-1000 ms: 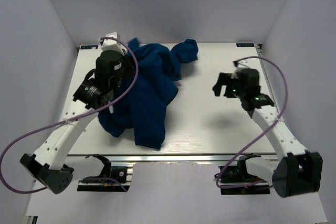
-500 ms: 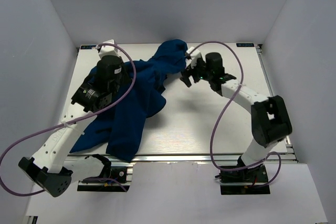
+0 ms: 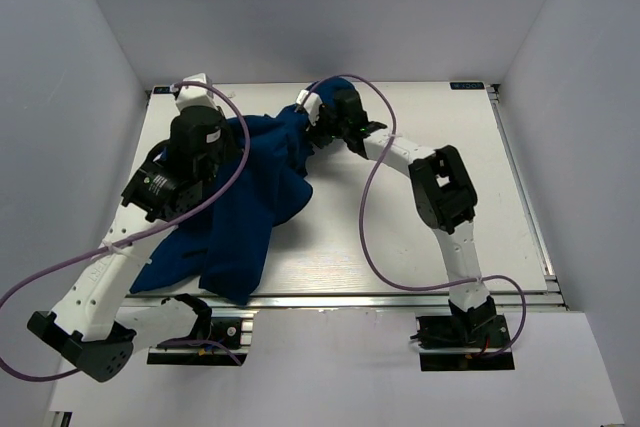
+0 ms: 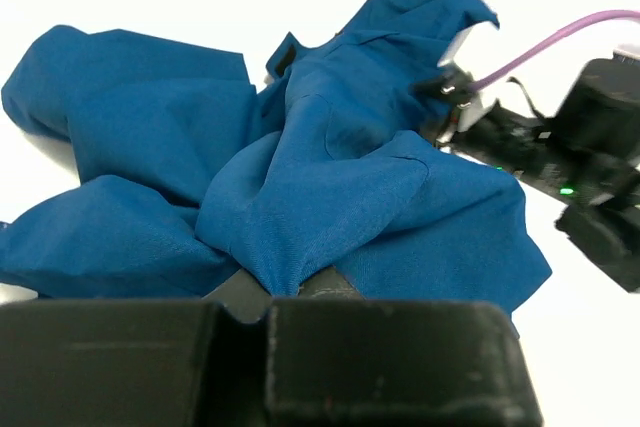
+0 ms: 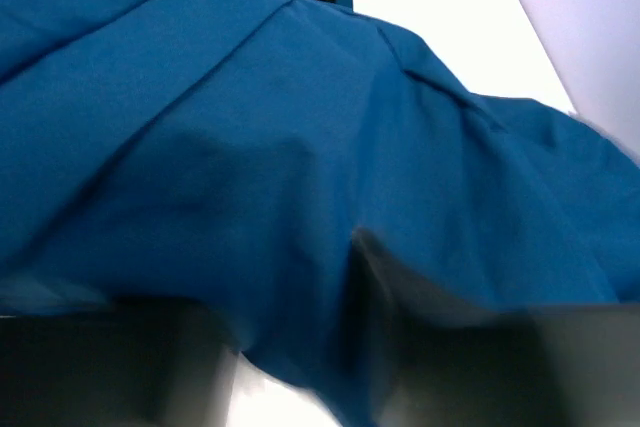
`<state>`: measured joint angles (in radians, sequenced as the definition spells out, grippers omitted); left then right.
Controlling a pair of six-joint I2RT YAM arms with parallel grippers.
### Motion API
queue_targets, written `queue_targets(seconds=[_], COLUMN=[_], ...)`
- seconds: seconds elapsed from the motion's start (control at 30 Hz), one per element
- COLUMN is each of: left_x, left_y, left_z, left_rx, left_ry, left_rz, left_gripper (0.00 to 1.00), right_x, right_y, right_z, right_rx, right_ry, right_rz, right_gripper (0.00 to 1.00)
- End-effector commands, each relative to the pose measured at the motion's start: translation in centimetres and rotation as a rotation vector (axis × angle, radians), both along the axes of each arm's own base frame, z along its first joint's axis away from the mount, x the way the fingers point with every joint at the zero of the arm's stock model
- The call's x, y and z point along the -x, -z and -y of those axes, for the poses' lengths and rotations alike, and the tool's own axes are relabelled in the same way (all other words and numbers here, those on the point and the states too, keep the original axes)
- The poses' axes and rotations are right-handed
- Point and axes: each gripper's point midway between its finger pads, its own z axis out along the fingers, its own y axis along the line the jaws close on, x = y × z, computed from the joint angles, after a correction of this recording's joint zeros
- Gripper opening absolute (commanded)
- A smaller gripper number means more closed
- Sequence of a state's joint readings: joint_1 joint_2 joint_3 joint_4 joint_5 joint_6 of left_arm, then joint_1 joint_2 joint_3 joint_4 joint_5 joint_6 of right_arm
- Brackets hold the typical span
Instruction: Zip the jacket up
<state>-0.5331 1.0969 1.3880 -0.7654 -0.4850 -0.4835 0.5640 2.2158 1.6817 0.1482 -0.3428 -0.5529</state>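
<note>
Likely untangling the jacket (image 3: 250, 207): left gripper (image 4: 270, 297) pinches it, right gripper (image 3: 314, 129) at its far edge, opening untellable; next, expose the zipper

So the jacket (image 3: 250, 207) is heaped on the left half of the table (image 3: 430, 237), reaching down to the near edge. Left gripper (image 4: 280, 292) is on its left part, and the right gripper (image 3: 312, 129) is at its far right corner.

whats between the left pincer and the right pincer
Only bunched jacket cloth. In the top view it fills the whole stretch from the left pincer to the right pincer, with no gap; the left wrist view agrees.
</note>
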Motion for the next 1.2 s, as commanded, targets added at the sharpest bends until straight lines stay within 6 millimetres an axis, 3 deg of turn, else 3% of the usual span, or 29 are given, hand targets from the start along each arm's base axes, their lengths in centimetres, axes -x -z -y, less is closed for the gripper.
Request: queue_targets(seconds=[0.0,0.03,0.07,0.1,0.2,0.23,0.27,0.3,0.33,0.37,0.4,0.43,0.53,0.57,0.6,0.63,0.67,0.7,0.73,0.77,0.87,0.93,1.0,1.07,1.1,1.17], left_x=[0.0,0.0,0.0,0.0,0.4,0.7,1.0,1.9,2.6,4.2,5.2,6.7,10.6,11.5,12.1,14.2,15.2,14.8,17.0,19.2,21.7,22.1,20.6,19.2,16.3,12.5], left_y=[-5.5,-5.9,-6.3,-6.7,-9.1,-10.0,-11.5,-13.4,-14.8,-17.6,-18.9,-20.9,-26.0,-27.0,-27.9,-30.3,-31.3,-31.2,-33.4,-35.2,-37.5,-37.9,-37.0,-35.8,-33.6,-30.5], left_z=[-1.2,-1.3,-1.1,-1.0,-0.7,-0.6,-0.3,0.5,0.9,0.8,1.0,1.4,1.1,1.0,1.2,0.8,0.7,1.0,0.8,0.3,-0.8,-1.2,-0.9,0.0,0.9,1.4], left_rx=[0.042,0.046,0.054,0.061,0.086,0.094,0.114,0.151,0.169,0.217,0.239,0.271,0.330,0.338,0.345,0.361,0.368,0.370,0.380,0.393,0.415,0.427,0.439,0.430,0.431,0.423], left_ry=[-0.046,-0.046,-0.036,-0.032,0.002,0.022,0.046,0.116,0.161,0.202,0.240,0.304,0.401,0.421,0.445,0.488,0.513,0.514,0.573,0.610,0.629,0.615,0.590,0.588,0.549,0.458], left_rz=[0.144,0.157,0.174,0.187,0.239,0.257,0.295,0.342,0.385,0.477,0.520,0.572,0.711,0.734,0.751,0.816,0.841,0.833,0.899,0.963,1.051,1.064,1.021,0.992,0.911,0.814], left_gripper=[0.00,0.00,0.00,0.00,0.00,0.00,0.00,0.00,0.00,0.00,0.00,0.00,0.00,0.00,0.00,0.00,0.00,0.00,0.00,0.00,0.00,0.00,0.00,0.00,0.00,0.00], right_x=[-1.0,-1.2,-1.2,-1.3,-0.4,0.6,1.0,1.7,3.7,4.7,5.7,8.1,12.2,15.0,16.6,19.0,20.2,21.3,24.1,25.2,29.3,30.9,31.0,29.8,28.2,25.1], right_y=[-3.9,-4.7,-5.2,-5.7,-10.3,-16.0,-15.8,-18.0,-24.1,-24.3,-26.4,-30.9,-35.5,-38.7,-40.6,-43.5,-44.8,-45.4,-48.8,-49.6,-53.5,-55.5,-56.1,-55.7,-54.9,-52.5], right_z=[-2.2,-2.3,-2.2,-1.9,-0.1,0.9,2.7,3.9,5.6,6.9,8.1,9.8,12.4,14.4,15.3,17.4,18.3,19.1,20.7,21.4,24.1,25.6,26.2,25.8,25.2,24.6], right_rx=[-0.056,-0.074,-0.076,-0.079,-0.130,-0.212,-0.205,-0.244,-0.332,-0.340,-0.371,-0.427,-0.501,-0.554,-0.591,-0.637,-0.651,-0.647,-0.698,-0.700,-0.749,-0.764,-0.761,-0.742,-0.727,-0.680], right_ry=[-0.009,0.002,0.008,0.028,0.115,0.144,0.220,0.256,0.275,0.306,0.336,0.340,0.347,0.344,0.342,0.360,0.359,0.362,0.344,0.337,0.330,0.349,0.375,0.401,0.427,0.508], right_rz=[0.033,0.035,0.040,0.042,0.066,0.136,0.142,0.180,0.280,0.278,0.302,0.356,0.365,0.406,0.425,0.476,0.496,0.494,0.554,0.563,0.629,0.648,0.644,0.608,0.576,0.518], right_gripper=[0.44,0.16,0.00,0.00,0.00,0.00,0.00,0.00,0.00,0.00,0.00,0.00,0.00,0.00,0.00,0.00,0.00,0.00,0.00,0.00,0.00,0.00,0.00,0.00,0.00,0.00])
